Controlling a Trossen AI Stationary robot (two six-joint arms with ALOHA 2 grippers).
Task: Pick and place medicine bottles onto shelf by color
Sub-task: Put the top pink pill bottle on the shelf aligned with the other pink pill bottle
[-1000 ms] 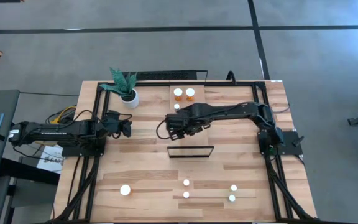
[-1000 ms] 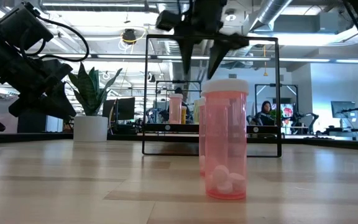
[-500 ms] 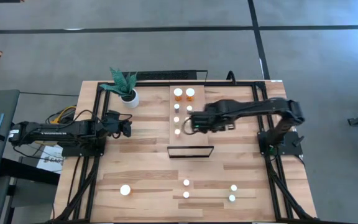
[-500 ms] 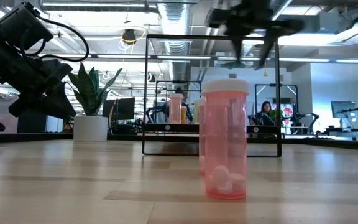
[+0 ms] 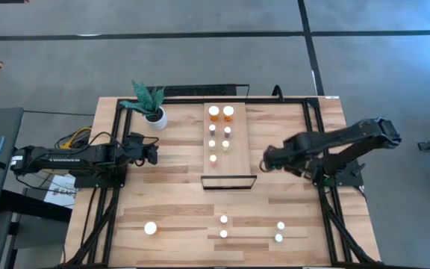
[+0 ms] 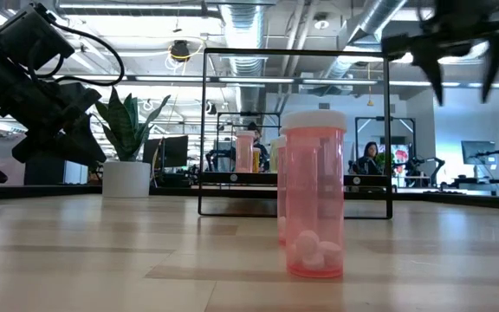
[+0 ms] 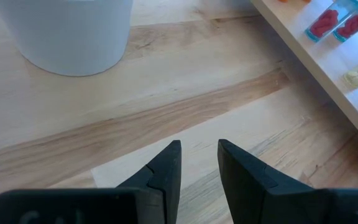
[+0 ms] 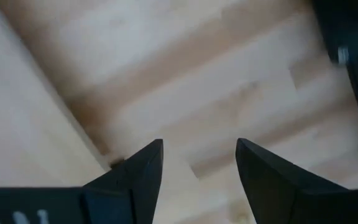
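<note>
Right of the shelf: right tool, empty, fingers wide, has withdrawn, another bottle shelved. Five bottles remain on the table beyond the shelf's framed end. Left tool narrow, idle left.

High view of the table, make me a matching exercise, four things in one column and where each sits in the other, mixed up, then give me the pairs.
Things:
1. white pot with a green plant
2. two larger orange medicine bottles with white caps
3. right gripper
4. left gripper

Places:
A. over bare tabletop between the shelf and the right frame rail
B. far end of the long light-wood shelf
C. far left corner of the plank table
D. left of the shelf, below the plant in the picture

Pairs: 1-C, 2-B, 3-A, 4-D
</note>
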